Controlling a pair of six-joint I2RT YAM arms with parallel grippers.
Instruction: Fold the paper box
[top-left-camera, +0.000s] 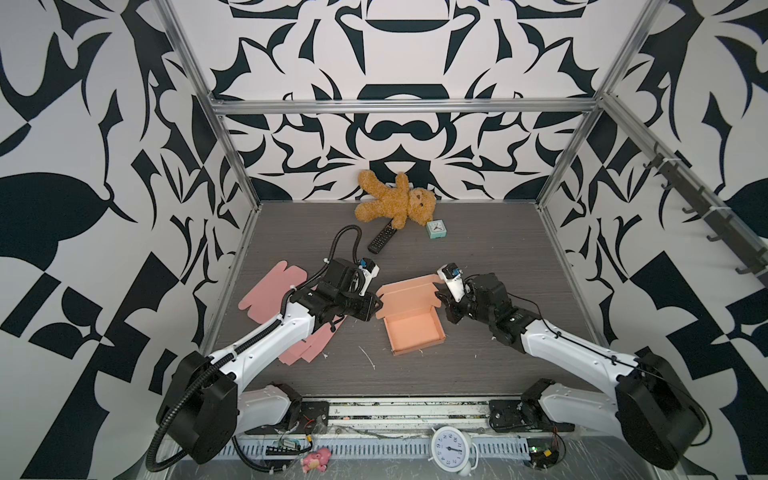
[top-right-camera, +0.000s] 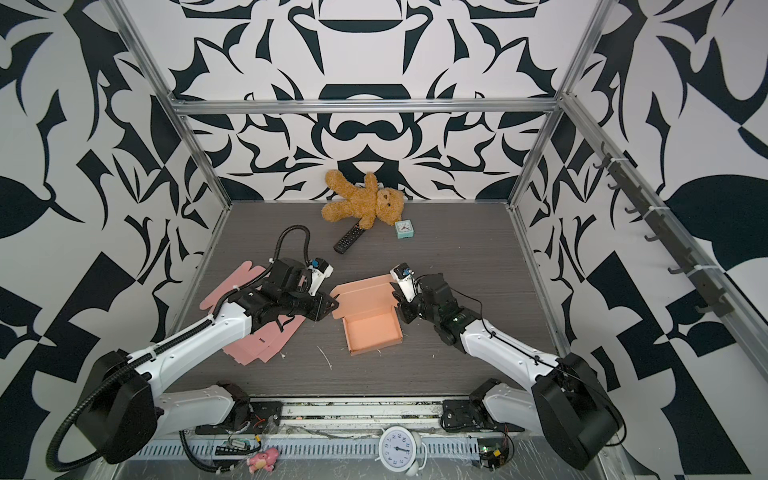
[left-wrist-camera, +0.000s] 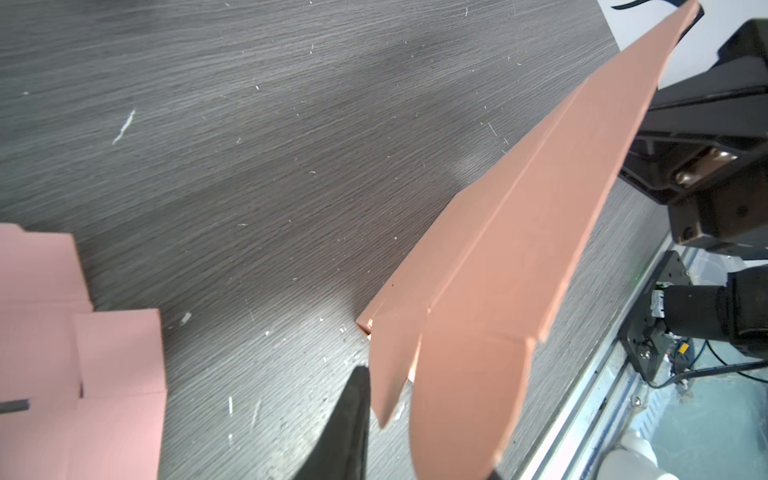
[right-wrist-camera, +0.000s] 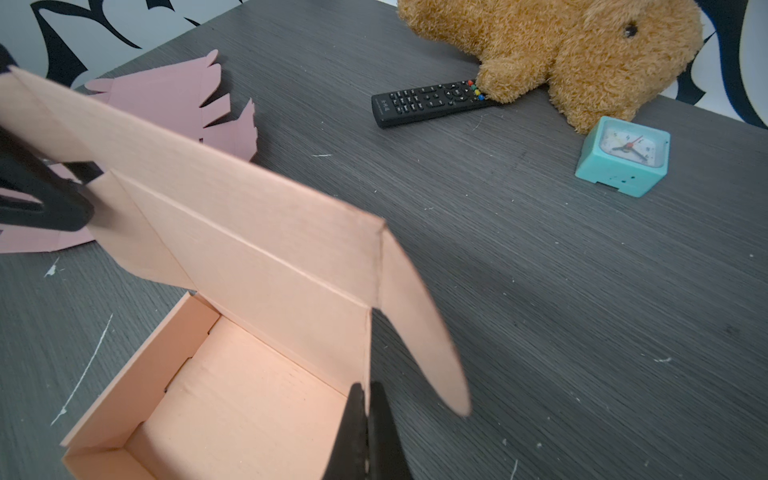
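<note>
Teddy bear (top-left-camera: 395, 203) lies at far edge of grey surface (top-left-camera: 498, 270), against the back wall. Black remote (top-left-camera: 381, 237) just in front of it, one end under a paw. Small teal clock (top-left-camera: 436, 228) beside bear's head. Flat pink cardboard sheets (top-left-camera: 270, 291) along left edge, more (top-left-camera: 309, 347) nearer the front. Beyond near edge: white round alarm clock (top-left-camera: 451, 446), small pink toy (top-left-camera: 316, 459). White scraps (top-left-camera: 368, 357) scattered on surface.

My arms wear glossy white shells (top-left-camera: 286, 332) dotted with small screws, joined by chunky black joint housings (top-left-camera: 486, 299). A ribbed black cable hose (top-left-camera: 351, 227) runs along my left arm. My right end effector (right-wrist-camera: 368, 419) has slim, tapering black fingers (right-wrist-camera: 353, 436).
</note>
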